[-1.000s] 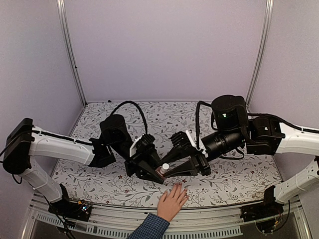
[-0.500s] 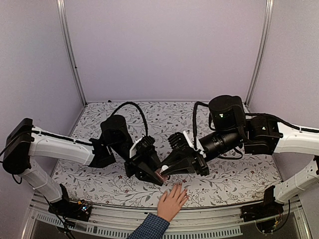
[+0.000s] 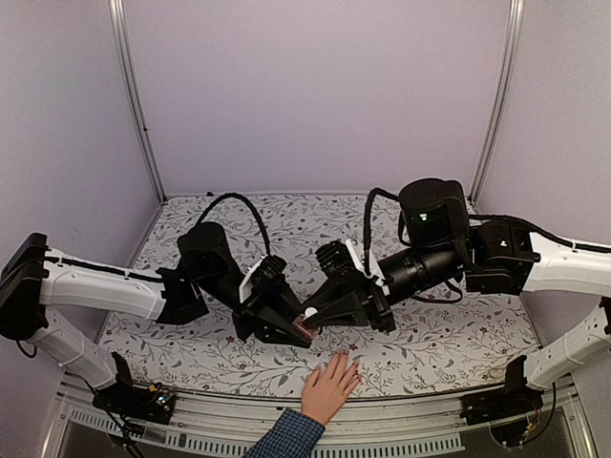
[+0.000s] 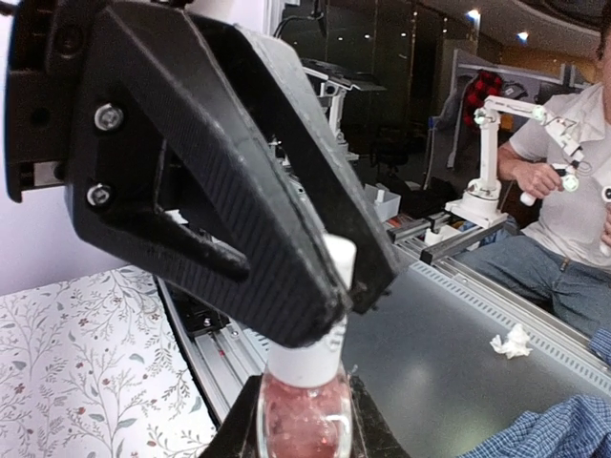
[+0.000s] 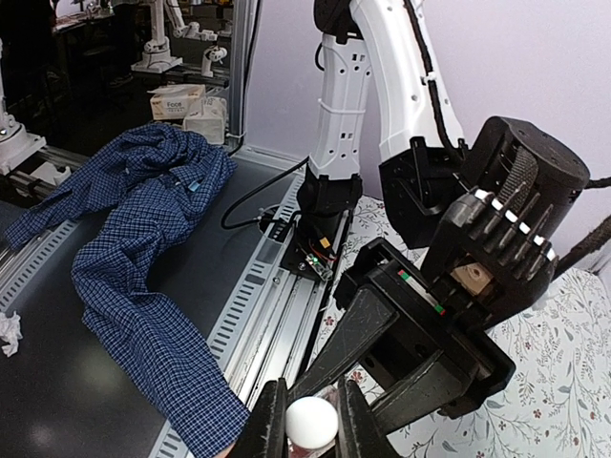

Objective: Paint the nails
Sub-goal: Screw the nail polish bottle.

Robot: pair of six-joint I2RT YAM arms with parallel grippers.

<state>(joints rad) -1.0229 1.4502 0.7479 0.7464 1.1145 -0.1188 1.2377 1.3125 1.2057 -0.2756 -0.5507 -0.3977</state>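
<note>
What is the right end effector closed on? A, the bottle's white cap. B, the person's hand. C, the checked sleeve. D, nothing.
A: the right wrist view shows the right end effector pinching the white cap of the pink bottle, which the left end effector holds.

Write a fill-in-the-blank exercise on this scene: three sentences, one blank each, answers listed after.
1. The left gripper is shut on the nail polish bottle, whose contents are ___.
2. The right gripper is shut on the bottle's cap, which is ___.
3. The person's hand lies at the near edge of the table with its ___ down.

Missing words: pink; white; palm.
</note>
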